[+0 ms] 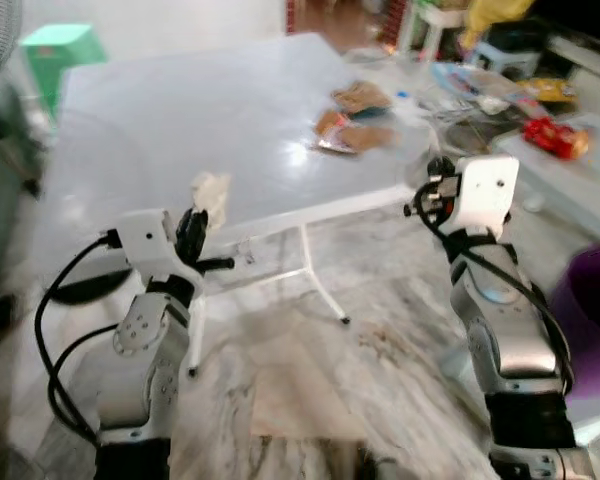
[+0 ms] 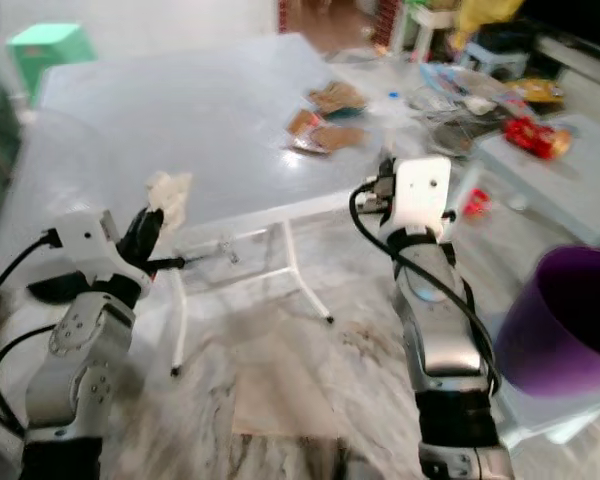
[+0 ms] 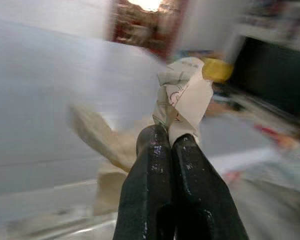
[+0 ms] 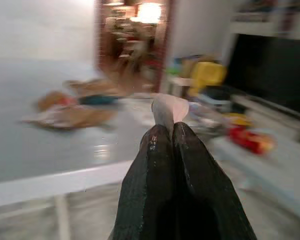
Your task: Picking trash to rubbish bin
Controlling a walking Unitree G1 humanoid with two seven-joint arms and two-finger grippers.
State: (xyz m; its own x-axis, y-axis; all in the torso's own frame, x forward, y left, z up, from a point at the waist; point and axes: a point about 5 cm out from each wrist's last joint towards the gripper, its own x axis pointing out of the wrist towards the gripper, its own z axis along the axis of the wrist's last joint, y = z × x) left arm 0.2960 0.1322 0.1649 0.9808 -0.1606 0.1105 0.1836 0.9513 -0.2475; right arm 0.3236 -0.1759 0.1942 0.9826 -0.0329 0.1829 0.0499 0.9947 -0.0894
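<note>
1. The left pincer [image 3: 176, 142] has its two glossy black fingers pressed together on a crumpled paper wad [image 3: 186, 97], cream-white with faint printed lines, creased into sharp folds (it looks like a scrunched receipt or wrapper).
2. From the head views that wad [image 1: 211, 195] is held up in the air just over the near edge of the counter [image 1: 180, 120], at the left arm's tip.
3. The right pincer [image 4: 171, 131] is closed too, nipping a small pale scrap [image 4: 169, 110], smooth and rounded at the top; too blurred to say what it is made of.
4. The right arm is raised beside the counter's near right corner.
5. The counter is a smooth, pale, slightly shiny slab on thin white metal legs [image 1: 318, 282].
6. Farther back on it lie flat brown wrappers [image 1: 352, 120], crinkled, with a bit of red showing.
7. A purple bin [image 2: 565, 320], round and plastic-looking, stands on a small pale plastic chair to the robot's right.
</note>
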